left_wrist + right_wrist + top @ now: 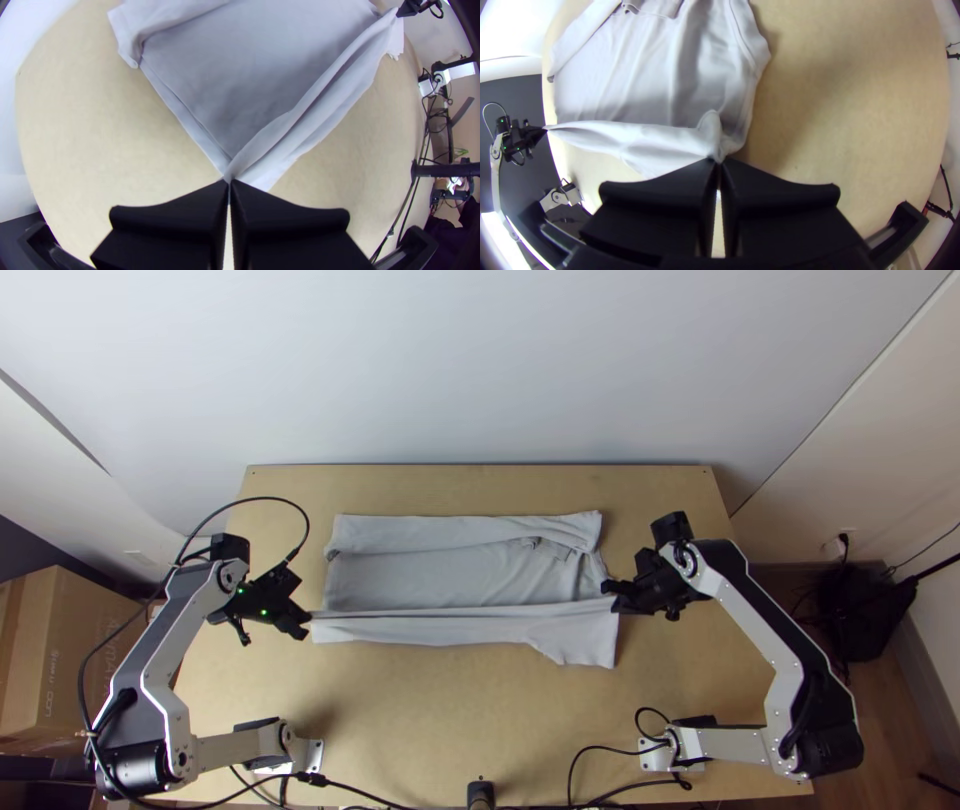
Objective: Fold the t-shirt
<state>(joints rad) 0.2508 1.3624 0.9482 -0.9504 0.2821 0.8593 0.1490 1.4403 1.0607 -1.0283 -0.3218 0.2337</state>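
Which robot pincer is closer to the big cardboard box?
Left. The left pincer holds the shirt at the end nearer the cardboard box; the right pincer holds the far end.

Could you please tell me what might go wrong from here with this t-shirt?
The t-shirt looks taut between the left tool and the right tool, so pulling wider might make one end slip. Its near strip is wider by the right tool, so it could land crooked. The bunched patch in the far fold may leave a crease.
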